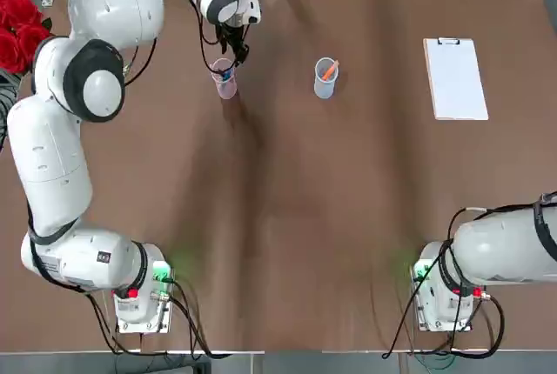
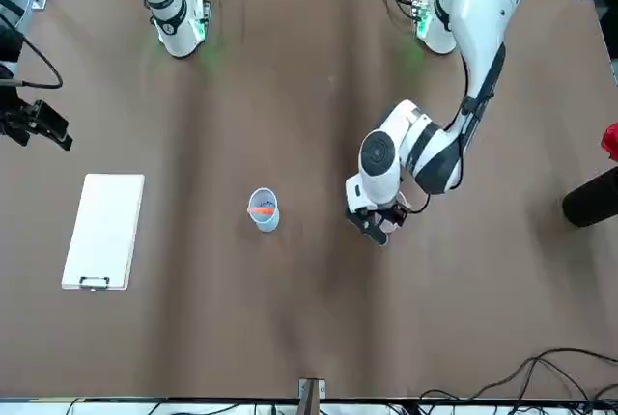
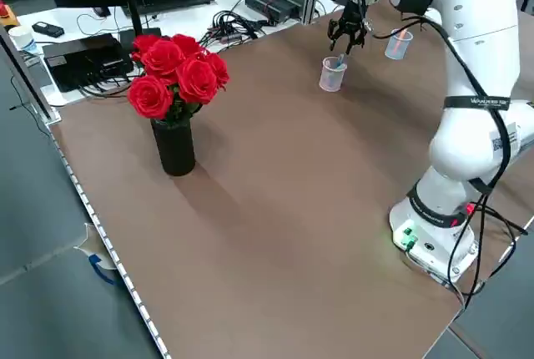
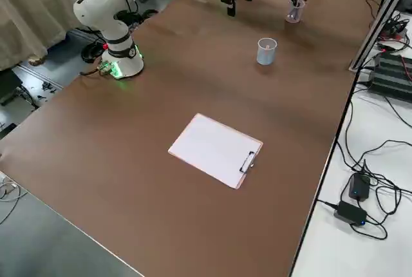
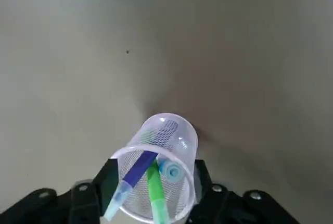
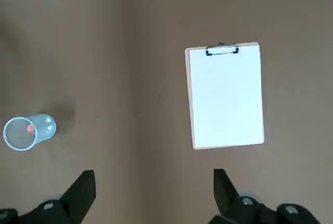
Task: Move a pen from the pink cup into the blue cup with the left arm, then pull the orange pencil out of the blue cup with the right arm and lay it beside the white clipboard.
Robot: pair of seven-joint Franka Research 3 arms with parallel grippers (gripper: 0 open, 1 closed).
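At left, the pen-picking step was in hand: the left gripper [image 5: 155,172], partly open, holding nothing, straddled the pink cup [image 5: 183,136] and its blue pen [image 5: 171,171]. It needed to close on that alone (purple crowded near). Rightward, the blue cup [image 1: 324,89] held the orange pencil [image 1: 331,70]; the right gripper [image 6: 155,187] waited, open and empty, over the table's right side.

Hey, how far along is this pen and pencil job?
Nothing looks finished: the orange pencil is in the blue cup, not beside the white clipboard. Under way: the left gripper is at the pink cup, jaws around its rim, pens inside. Left: moving the pen across, then the pencil; the right gripper waits, jaws open, near the clipboard.
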